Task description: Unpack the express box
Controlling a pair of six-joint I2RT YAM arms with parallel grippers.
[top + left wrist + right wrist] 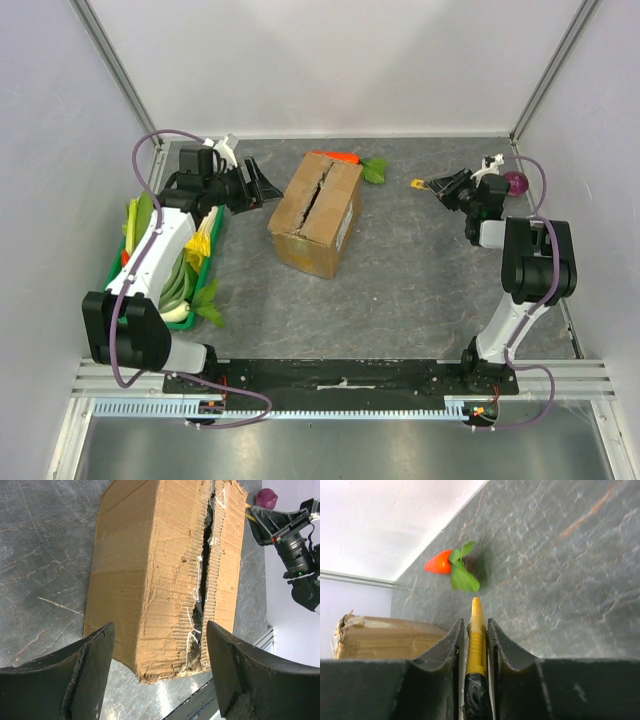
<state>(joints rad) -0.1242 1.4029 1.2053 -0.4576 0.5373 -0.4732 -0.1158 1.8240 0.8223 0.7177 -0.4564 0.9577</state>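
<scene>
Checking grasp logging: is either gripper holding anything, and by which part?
Right gripper is shut on a yellow tool, clamped along its body, with the tip poking out past the fingertips. Left gripper is open and holds nothing.

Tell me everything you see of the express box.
Brown corrugated cardboard express box, resting askew on the table. Top flaps nearly shut; a ragged dark slit runs along their seam. White label on its near-right side. A carrot lies beyond its far end. The open left claw faces it, not touching.
</scene>
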